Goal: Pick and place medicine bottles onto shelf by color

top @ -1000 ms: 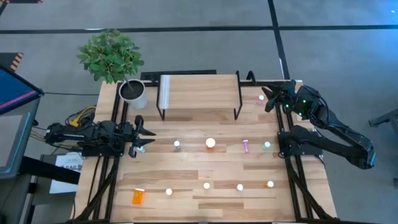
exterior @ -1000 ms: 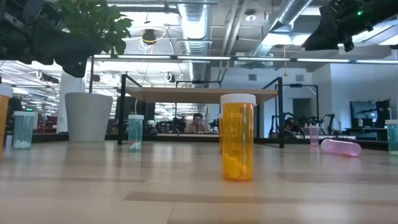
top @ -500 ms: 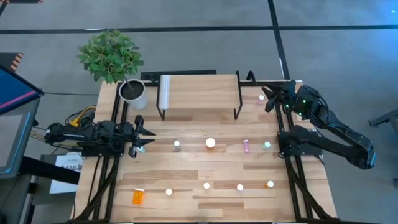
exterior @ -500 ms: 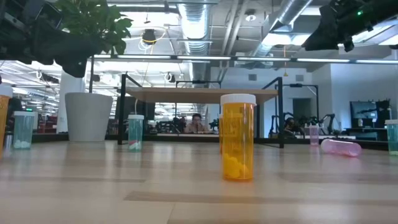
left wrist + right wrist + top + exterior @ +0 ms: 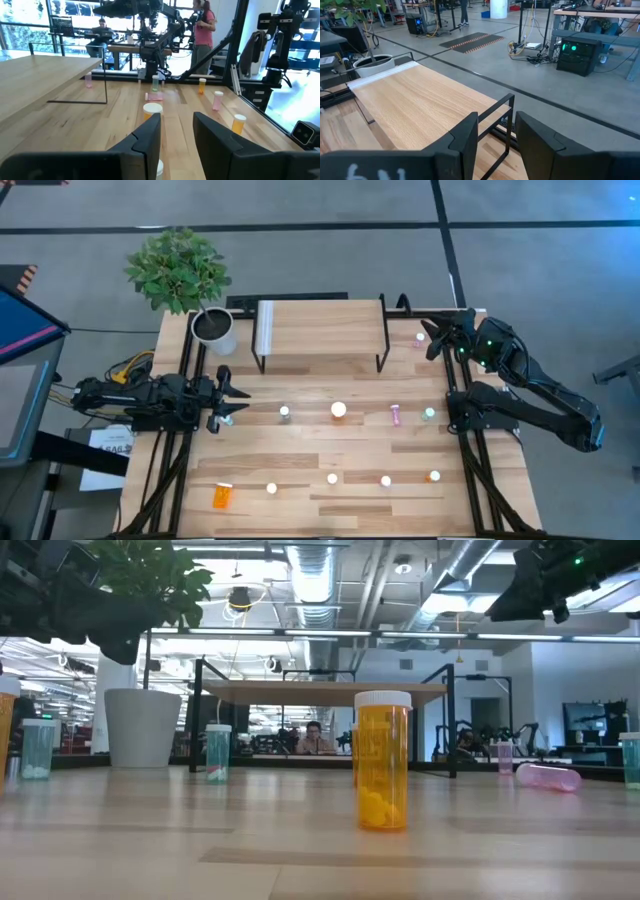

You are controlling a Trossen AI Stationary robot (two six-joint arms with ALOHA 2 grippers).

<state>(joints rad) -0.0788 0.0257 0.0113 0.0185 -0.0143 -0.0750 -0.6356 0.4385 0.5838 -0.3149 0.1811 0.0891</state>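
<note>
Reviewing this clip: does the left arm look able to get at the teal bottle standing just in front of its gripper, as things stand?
Probably yes. The left gripper is open at the table's left edge, facing the teal bottle, and only bare tabletop lies between them. The large orange bottle stands beyond it, out of the way.

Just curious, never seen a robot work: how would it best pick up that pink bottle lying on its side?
The pink bottle lies flat, cap toward the table's far edge. I'd come straight down and pinch across its round body at the middle; gripped along its length it could roll or slip.
</note>
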